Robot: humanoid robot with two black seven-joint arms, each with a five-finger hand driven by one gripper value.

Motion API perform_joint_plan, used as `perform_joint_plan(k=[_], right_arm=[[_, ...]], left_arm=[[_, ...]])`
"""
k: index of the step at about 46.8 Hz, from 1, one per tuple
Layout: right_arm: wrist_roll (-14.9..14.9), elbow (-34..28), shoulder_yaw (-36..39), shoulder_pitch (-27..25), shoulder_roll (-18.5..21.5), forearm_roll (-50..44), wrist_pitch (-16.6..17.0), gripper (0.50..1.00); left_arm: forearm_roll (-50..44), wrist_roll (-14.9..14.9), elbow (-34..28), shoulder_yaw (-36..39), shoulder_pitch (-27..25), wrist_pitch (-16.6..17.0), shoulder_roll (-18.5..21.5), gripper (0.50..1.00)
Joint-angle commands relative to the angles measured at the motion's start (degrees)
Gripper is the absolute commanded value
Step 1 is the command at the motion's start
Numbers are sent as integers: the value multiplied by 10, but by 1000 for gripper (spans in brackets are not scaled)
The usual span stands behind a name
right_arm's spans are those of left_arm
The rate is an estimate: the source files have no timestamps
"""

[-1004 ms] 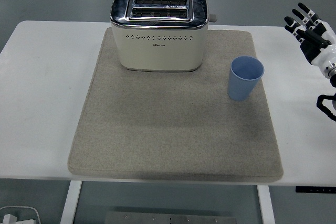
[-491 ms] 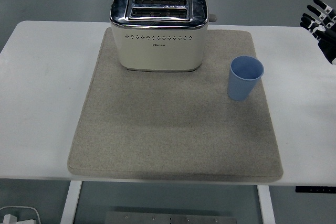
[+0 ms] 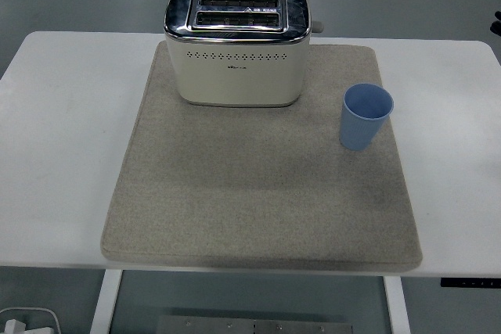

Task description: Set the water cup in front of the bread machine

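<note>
The light blue water cup (image 3: 366, 117) stands upright and empty on the right part of the grey mat (image 3: 258, 201), to the right of and slightly nearer than the cream bread machine (image 3: 239, 47). The bread machine, with a chrome top and two slots, sits at the mat's back centre. Only a dark sliver of my right hand (image 3: 498, 21) shows at the right edge, far from the cup. My left hand is out of sight.
The mat lies on a white table (image 3: 63, 154), whose bare surface flanks it on both sides. The table's near edge runs along the bottom, with the floor below. A white object (image 3: 27, 321) lies on the floor at the bottom left.
My right hand has drawn back up and to the right, from beside the table's right edge to almost out of the picture. The cup and bread machine have not moved.
</note>
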Motion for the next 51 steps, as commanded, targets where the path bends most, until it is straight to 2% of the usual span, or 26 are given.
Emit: perform_joint_plan(k=[1,8,22,33,40,51], right_arm=[[8,8,2,-13,-8,-1,0,917],[16,33,4,-41,-22,-13,-3,917],[47,78,7,-98,-38,-98,-4,917],[87,110,6,-141,-60,-99,-5,917],[103,122,6,-154,-55,-111,-11,917],[103,124,6,-165,-20,-190,-57,915]], left_arm=[[0,-1,0,0,1,0,0,996],[0,0,-1,0,1,0,0,996],[0,0,0,0,1,0,0,996],[0,0,0,0,0,0,0,996],[0,-1,0,0,1,0,0,996],[0,-1,0,0,1,0,0,996]])
